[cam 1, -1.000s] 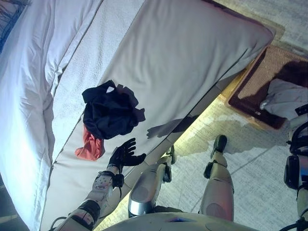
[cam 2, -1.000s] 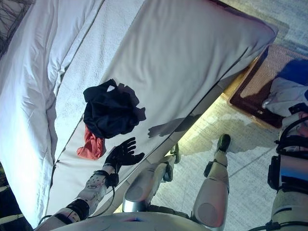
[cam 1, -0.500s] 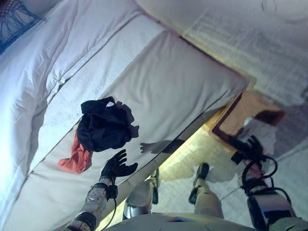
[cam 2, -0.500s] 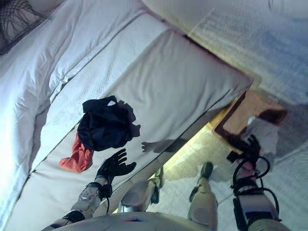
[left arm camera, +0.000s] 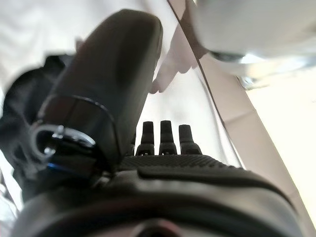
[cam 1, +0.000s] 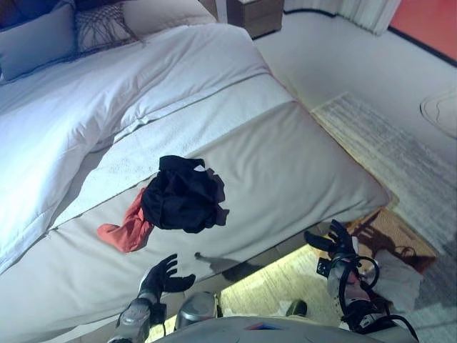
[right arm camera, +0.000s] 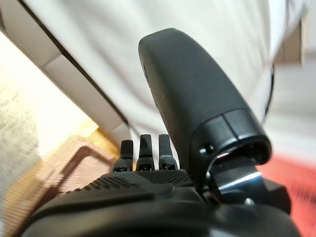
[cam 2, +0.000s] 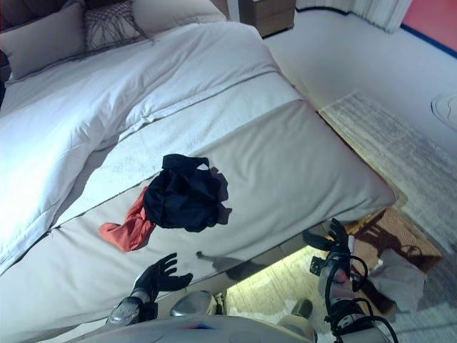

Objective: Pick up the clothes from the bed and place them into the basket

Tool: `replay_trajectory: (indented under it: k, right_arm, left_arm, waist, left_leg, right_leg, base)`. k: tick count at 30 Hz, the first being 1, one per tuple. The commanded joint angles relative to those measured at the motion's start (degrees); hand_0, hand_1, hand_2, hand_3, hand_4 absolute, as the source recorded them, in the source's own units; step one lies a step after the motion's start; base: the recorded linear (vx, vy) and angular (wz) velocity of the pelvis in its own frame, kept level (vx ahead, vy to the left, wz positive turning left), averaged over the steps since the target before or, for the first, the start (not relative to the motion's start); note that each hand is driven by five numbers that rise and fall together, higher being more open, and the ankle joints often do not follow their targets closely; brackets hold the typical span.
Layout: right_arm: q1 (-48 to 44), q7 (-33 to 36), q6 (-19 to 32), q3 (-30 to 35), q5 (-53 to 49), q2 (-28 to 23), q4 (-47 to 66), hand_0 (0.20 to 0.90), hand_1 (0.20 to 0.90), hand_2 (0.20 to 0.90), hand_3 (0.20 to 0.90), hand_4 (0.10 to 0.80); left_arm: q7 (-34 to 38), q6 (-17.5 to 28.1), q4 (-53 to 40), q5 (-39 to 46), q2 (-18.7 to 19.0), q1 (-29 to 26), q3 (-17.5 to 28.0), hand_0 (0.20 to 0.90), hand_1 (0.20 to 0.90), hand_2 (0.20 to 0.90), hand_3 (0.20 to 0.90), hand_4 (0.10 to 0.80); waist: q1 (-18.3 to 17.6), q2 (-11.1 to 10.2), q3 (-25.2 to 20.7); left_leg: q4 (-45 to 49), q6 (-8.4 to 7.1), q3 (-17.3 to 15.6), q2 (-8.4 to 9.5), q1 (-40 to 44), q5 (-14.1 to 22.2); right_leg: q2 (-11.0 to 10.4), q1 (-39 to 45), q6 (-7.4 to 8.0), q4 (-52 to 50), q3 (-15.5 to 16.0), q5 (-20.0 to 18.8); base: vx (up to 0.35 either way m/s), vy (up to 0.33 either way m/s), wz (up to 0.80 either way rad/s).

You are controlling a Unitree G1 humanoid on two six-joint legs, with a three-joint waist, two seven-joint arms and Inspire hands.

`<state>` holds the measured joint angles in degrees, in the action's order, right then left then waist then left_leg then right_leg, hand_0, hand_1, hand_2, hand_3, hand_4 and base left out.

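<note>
A crumpled black garment (cam 1: 183,201) lies on the beige bed cover (cam 1: 300,164), with a red garment (cam 1: 126,229) partly under its near left side. My left hand (cam 1: 163,275) is open and empty above the bed's near edge, a short way in front of the clothes; the black garment also shows past it in the left wrist view (left arm camera: 22,98). My right hand (cam 1: 334,241) is open and empty beside the bed's near right corner. The brown wicker basket (cam 1: 400,232) stands on the floor to the right, with a pale garment (cam 1: 394,279) in it.
A white duvet (cam 1: 86,107) covers the far half of the bed, with pillows (cam 1: 100,25) at its head. A wooden nightstand (cam 1: 253,13) stands behind it. A grey rug (cam 1: 400,150) lies on the floor to the right of the bed.
The camera has swung upward, so more of the bed and room now shows. My right hand has come up beside the bed's corner. My left hand stays open near the clothes.
</note>
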<state>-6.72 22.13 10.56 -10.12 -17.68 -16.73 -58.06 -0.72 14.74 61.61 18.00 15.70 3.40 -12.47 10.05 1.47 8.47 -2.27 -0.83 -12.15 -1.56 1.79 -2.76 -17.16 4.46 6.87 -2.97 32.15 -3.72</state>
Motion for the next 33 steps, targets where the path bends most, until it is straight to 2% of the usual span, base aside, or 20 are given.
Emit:
replay_trajectory:
  k: [1,2,3,4,5,6,7,9,10,12,14,17,23,28,33]
  right_arm:
    - [-4.1,-0.5,-0.1,-1.9,11.0,-4.2,2.5,0.900,0.900,0.900,0.900,0.800]
    - [-4.4,-1.7,-0.5,-3.2,13.0,-4.7,2.8,0.900,0.900,0.900,0.900,0.800]
    - [-4.6,-2.8,-1.0,-4.1,13.9,-5.0,2.9,0.900,0.900,0.900,0.900,0.800]
    - [-4.8,-5.1,-1.0,-5.7,16.0,-5.9,3.4,0.900,0.900,0.900,0.900,0.800]
    - [-4.9,-6.2,-0.9,-7.3,18.7,-6.9,4.2,0.900,0.900,0.900,0.900,0.800]
    - [-5.6,-7.6,-0.7,-9.2,20.1,-8.1,5.4,0.900,0.900,0.900,0.900,0.800]
    - [-6.2,-8.3,-0.4,-9.9,20.0,-8.6,5.7,0.900,0.900,0.900,0.900,0.800]
    - [-7.2,-8.4,0.7,-10.9,21.0,-9.4,5.5,0.900,0.900,0.900,0.900,0.800]
    - [-7.8,-8.4,0.8,-11.1,20.4,-9.4,5.2,0.900,0.900,0.900,0.900,0.800]
    - [-8.6,-7.6,0.9,-11.1,20.1,-9.1,5.8,0.900,0.900,0.900,0.900,0.800]
    - [-12.9,-6.2,1.9,-12.0,20.0,-9.5,4.0,0.900,0.900,0.900,0.900,0.800]
    - [-17.4,-5.4,1.2,-12.0,19.6,-10.2,3.4,0.900,0.900,0.900,0.900,0.800]
    - [-24.9,-4.5,1.0,-13.8,24.3,-11.0,4.6,0.900,0.900,0.900,0.900,0.800]
    - [-30.5,-0.4,0.6,-16.0,25.3,-9.9,3.0,0.900,0.900,0.900,0.900,0.800]
    - [-37.2,3.4,-0.9,-16.5,26.5,-10.4,-0.3,0.900,0.900,0.900,0.900,0.800]
  left_arm:
    - [-0.2,1.3,-0.6,-0.6,3.4,-5.0,1.9,0.900,0.900,0.900,0.900,0.800]
    - [-0.1,0.9,-0.9,-0.8,3.8,-5.2,1.4,0.900,0.900,0.900,0.900,0.800]
    - [0.2,0.8,-1.1,-0.9,4.0,-5.3,0.7,0.900,0.900,0.900,0.900,0.800]
    - [0.8,0.1,-1.5,-0.4,4.8,-5.6,-0.5,0.900,0.900,0.900,0.900,0.800]
    - [1.0,-0.4,-1.7,0.4,5.3,-5.9,-1.0,0.900,0.900,0.900,0.900,0.800]
    - [1.3,-0.7,-1.8,0.6,5.9,-6.5,-1.5,0.900,0.900,0.900,0.900,0.800]
    - [1.5,-0.8,-1.8,0.4,6.0,-6.9,-1.7,0.900,0.900,0.900,0.900,0.800]
    - [1.5,-0.8,-1.7,0.1,6.8,-7.6,-2.3,0.900,0.900,0.900,0.900,0.800]
    - [1.7,-1.2,-1.8,0.5,7.2,-7.5,-2.8,0.900,0.900,0.900,0.900,0.800]
    - [3.3,-1.9,-2.1,-0.7,6.4,-6.4,-1.8,0.900,0.900,0.900,0.900,0.800]
    - [2.9,-0.9,-0.8,-2.7,6.5,-6.1,-1.1,0.900,0.900,0.900,0.900,0.800]
    - [3.6,-0.5,0.5,-5.0,6.4,-4.2,-0.5,0.900,0.900,0.900,0.900,0.800]
    - [1.5,0.5,0.1,-4.7,8.0,-3.5,0.3,0.900,0.900,0.900,0.900,0.800]
    - [-0.1,1.3,-0.7,-5.4,10.2,-4.0,0.7,0.900,0.900,0.900,0.900,0.800]
    - [-1.9,3.0,-0.8,-3.9,12.1,-5.5,-0.4,0.900,0.900,0.900,0.900,0.800]
  waist:
    - [2.6,0.4,-2.0]
    - [2.0,0.6,-1.9]
    - [1.5,0.6,-1.9]
    - [0.1,0.2,-1.7]
    - [-0.7,-0.5,-1.6]
    - [-1.4,-1.6,-1.2]
    - [-1.6,-2.2,-1.2]
    - [-2.2,-3.3,-0.6]
    - [-2.2,-3.4,-0.4]
    - [0.1,-4.7,-0.5]
    - [3.2,-6.3,0.2]
    - [5.8,-7.0,1.2]
    - [9.3,-7.1,3.0]
    - [12.4,-7.8,4.6]
    - [15.0,-7.3,8.2]
  left_leg:
    - [2.8,3.25,2.7,2.97,-3.5,0.1]
    - [2.7,3.98,3.6,3.14,-3.0,0.7]
    - [2.1,4.20,4.5,3.21,-2.5,0.8]
    - [0.8,4.09,7.1,3.32,-1.8,0.6]
    - [0.0,3.59,8.9,3.52,-1.3,0.3]
    - [-0.8,2.88,10.5,3.65,-0.7,0.5]
    - [-1.0,2.56,11.1,3.64,-0.8,0.7]
    - [-0.8,2.51,12.2,3.33,-0.7,1.5]
    - [-1.0,2.14,12.2,2.76,-0.7,1.2]
    - [-0.1,2.12,14.1,3.26,-2.3,0.6]
    - [0.0,0.76,15.4,1.94,-4.3,-0.6]
    - [0.4,-0.43,16.3,1.35,-5.6,-1.7]
    - [0.7,-1.72,18.0,0.99,-7.9,-3.2]
    - [2.3,-1.78,20.8,1.28,-10.1,-3.2]
    - [6.2,-2.09,22.5,1.77,-15.2,-2.6]
  right_leg:
    - [-2.4,-1.5,1.05,-27.5,-9.1,-2.0]
    - [-1.6,-4.3,0.58,-30.8,-12.4,-2.4]
    - [-0.1,-6.4,0.06,-31.5,-14.4,-1.9]
    - [4.1,-9.2,-1.17,-28.1,-17.2,-0.2]
    - [6.5,-9.8,-1.51,-22.6,-18.5,0.6]
    - [8.1,-9.9,-1.23,-15.1,-19.1,0.9]
    - [8.6,-9.9,-0.96,-10.0,-19.0,0.3]
    - [9.7,-10.3,-0.31,-6.9,-21.4,-0.7]
    - [10.5,-8.9,-0.57,-6.5,-21.7,1.1]
    - [11.1,-6.2,-0.31,-5.4,-20.6,0.2]
    - [12.4,-4.2,-1.37,-1.4,-18.7,1.7]
    - [12.7,-1.8,-1.93,1.5,-17.0,2.0]
    - [12.9,-0.8,-2.58,2.8,-13.2,2.3]
    - [13.3,-0.7,-3.05,1.7,-11.0,3.1]
    - [13.0,-3.0,-3.52,-0.2,-9.0,3.5]
  base:
    - [0.261,0.175,0.95]
    - [0.209,0.075,1.02]
    - [0.235,-0.065,1.11]
    - [0.240,-0.188,1.05]
    - [0.284,-0.309,1.12]
    - [0.217,-0.306,1.11]
    - [0.184,-0.300,0.99]
    - [0.182,-0.216,1.02]
    - [0.207,-0.215,1.52]
    - [0.113,-0.271,1.31]
    - [0.073,-0.265,0.33]
    - [0.097,-0.070,0.40]
    - [0.064,0.014,0.23]
    - [0.116,-0.059,0.24]
    - [-0.026,-0.054,0.24]
